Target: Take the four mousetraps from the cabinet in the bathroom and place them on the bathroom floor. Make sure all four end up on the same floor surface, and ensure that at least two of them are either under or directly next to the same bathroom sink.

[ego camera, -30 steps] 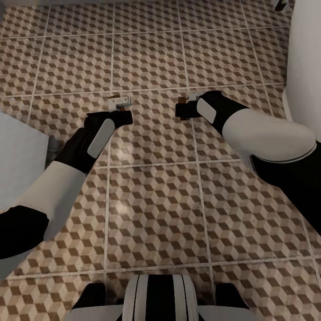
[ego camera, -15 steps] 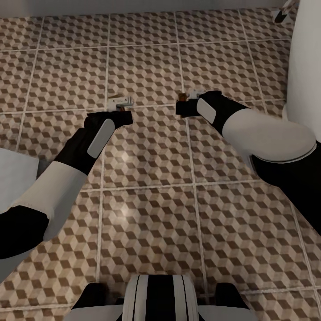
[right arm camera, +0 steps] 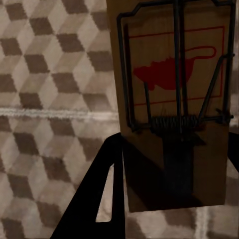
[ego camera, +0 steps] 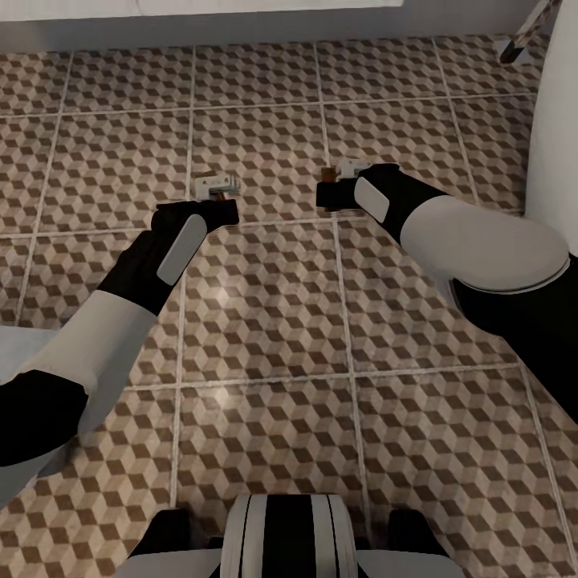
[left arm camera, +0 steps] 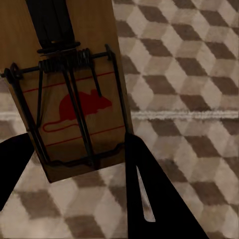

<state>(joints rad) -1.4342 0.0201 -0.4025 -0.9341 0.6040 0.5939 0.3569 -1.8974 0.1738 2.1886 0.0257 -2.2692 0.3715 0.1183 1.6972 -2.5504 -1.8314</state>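
Both arms reach out over the bathroom floor (ego camera: pixel 265 289) with its brown-and-beige cube tiles. My left gripper (ego camera: pixel 215 193) is shut on a mousetrap (ego camera: pixel 213 183). In the left wrist view that mousetrap (left arm camera: pixel 74 94) is a tan board with a red mouse print and a dark wire spring, clamped between black fingers (left arm camera: pixel 154 199). My right gripper (ego camera: pixel 335 183) is shut on a second mousetrap (ego camera: pixel 343 170), which the right wrist view shows as a board (right arm camera: pixel 174 94) between the fingers (right arm camera: pixel 102 199). Both traps hang above the tiles. The cabinet is out of view.
A tall white fixture (ego camera: pixel 558 120) fills the right edge, with a small dark and chrome item (ego camera: pixel 522 36) beside it. A white edge over a grey band (ego camera: pixel 201 20) runs along the far side; I cannot tell what it is. A pale object (ego camera: pixel 20 345) lies at the left edge.
The whole floor pattern has slid toward the near edge of the head view, so the camera has moved forward. Both arms keep the same pose and still hold their traps.
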